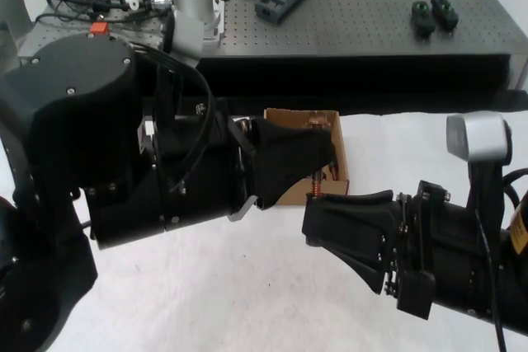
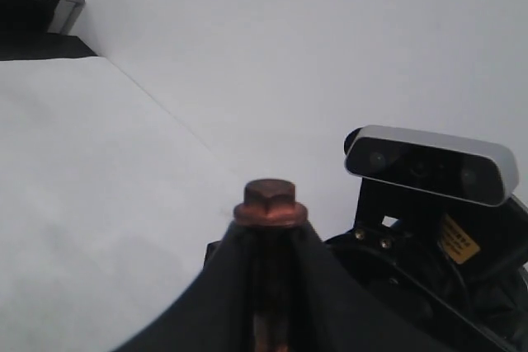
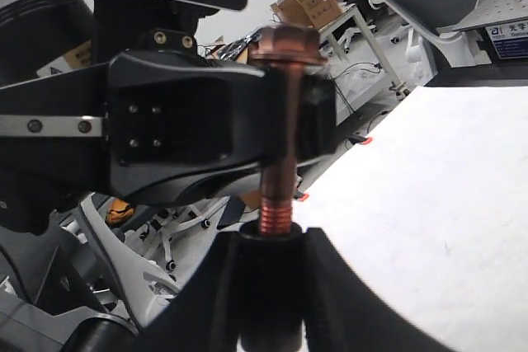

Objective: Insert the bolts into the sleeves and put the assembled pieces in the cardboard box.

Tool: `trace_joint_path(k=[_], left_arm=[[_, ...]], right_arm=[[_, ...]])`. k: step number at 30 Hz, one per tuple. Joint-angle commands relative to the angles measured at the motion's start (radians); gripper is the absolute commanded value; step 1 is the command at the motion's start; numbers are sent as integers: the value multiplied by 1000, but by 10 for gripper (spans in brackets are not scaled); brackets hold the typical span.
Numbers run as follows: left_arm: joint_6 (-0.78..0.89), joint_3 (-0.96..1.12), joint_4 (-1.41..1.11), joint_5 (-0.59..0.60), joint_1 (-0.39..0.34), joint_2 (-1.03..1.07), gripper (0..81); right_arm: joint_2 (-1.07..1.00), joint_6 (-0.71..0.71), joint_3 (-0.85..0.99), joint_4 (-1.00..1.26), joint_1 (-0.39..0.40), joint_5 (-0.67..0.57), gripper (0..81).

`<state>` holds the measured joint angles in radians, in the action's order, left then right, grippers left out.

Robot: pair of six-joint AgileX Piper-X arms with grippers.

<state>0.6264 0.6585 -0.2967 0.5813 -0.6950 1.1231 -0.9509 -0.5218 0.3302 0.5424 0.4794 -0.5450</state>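
Left claw (image 1: 318,154) was closed on a copper bolt (image 1: 313,180), gripping the shank just under the hex head, bolt upright with head up and threaded end down. Right claw (image 1: 312,218) sat directly below it, clamped on a black sleeve (image 3: 268,290), sleeve upright between its fingers (image 3: 206,302). The bolt's threaded tip was at the sleeve's top opening, lined up with it; could not tell how far in it went, most of the shank was exposed between the two claws. Both claws met in the air above the white worktop (image 1: 247,286), left one on top, right one under. The cardboard box (image 1: 290,193) stood on the worktop just behind the claws, open side up, partly hidden by the left claw.
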Motion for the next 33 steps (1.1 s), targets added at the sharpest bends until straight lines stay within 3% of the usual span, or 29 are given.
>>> trace_joint_path(k=[1, 4, 5, 7, 10, 11, 17, 21, 25, 30, 33], left_arm=[[18, 5, 4, 20, -2, -2, 6], [30, 5, 4, 62, -2, -2, 15], [33, 5, 7, 73, -2, -2, 55], [32, 5, 7, 88, -2, -2, 197], [26, 5, 7, 78, -2, -2, 499], [27, 5, 7, 70, -2, -2, 520], [-32, 4, 14, -49, 2, -2, 451], [-57, 4, 103, -142, 24, -2, 401], [-124, 4, 275, -292, 35, -2, 242], [-206, -5, 437, -455, 35, -34, 8], [-225, -46, 460, -538, 35, -90, 3]], right_arm=[[5, -2, 13, 51, 1, 47, 46], [5, -2, 13, 64, 1, 49, 46], [5, -2, 13, 64, 1, 49, 46], [5, -2, 13, 64, 1, 54, 46], [5, 7, 13, 64, -4, 84, 46], [5, 14, 13, 62, -9, 100, 46], [-31, 94, 51, -43, -130, 242, 46], [-172, 221, 188, -202, -218, 301, 46], [-390, 344, 375, -344, -248, 378, 46], [-685, 396, 610, -438, -247, 424, 46], [-838, 396, 753, -505, -247, 441, 46]])
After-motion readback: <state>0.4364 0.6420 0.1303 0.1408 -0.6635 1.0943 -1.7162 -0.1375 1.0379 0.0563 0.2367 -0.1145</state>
